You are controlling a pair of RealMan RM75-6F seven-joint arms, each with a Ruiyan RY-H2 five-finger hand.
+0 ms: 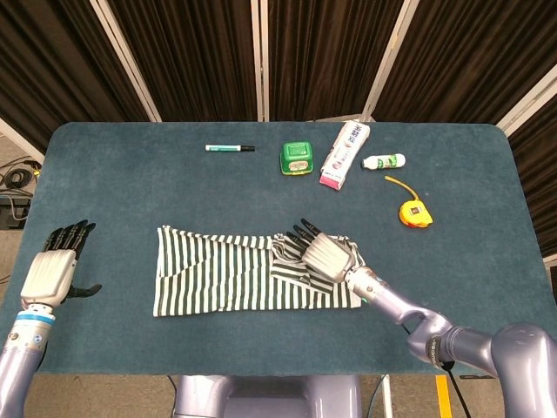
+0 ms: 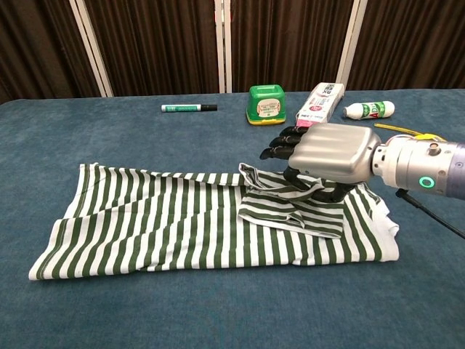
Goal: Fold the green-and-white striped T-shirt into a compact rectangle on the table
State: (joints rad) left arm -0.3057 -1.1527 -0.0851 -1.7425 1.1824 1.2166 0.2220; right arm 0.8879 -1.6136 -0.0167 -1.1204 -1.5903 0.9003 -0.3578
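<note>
Fingers (image 2: 280, 147) of right hand (image 2: 327, 153) on folded sleeve of striped T-shirt (image 2: 174, 222)

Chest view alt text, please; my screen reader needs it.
The right hand holds a fold of the striped T-shirt low over its right end. Behind on the table lie a marker, green box, carton and bottle.

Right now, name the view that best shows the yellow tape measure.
The head view: the yellow tape measure lies whole on the table, right of the T-shirt. In the chest view only a thin yellow edge peeks above the right hand's wrist.
</note>
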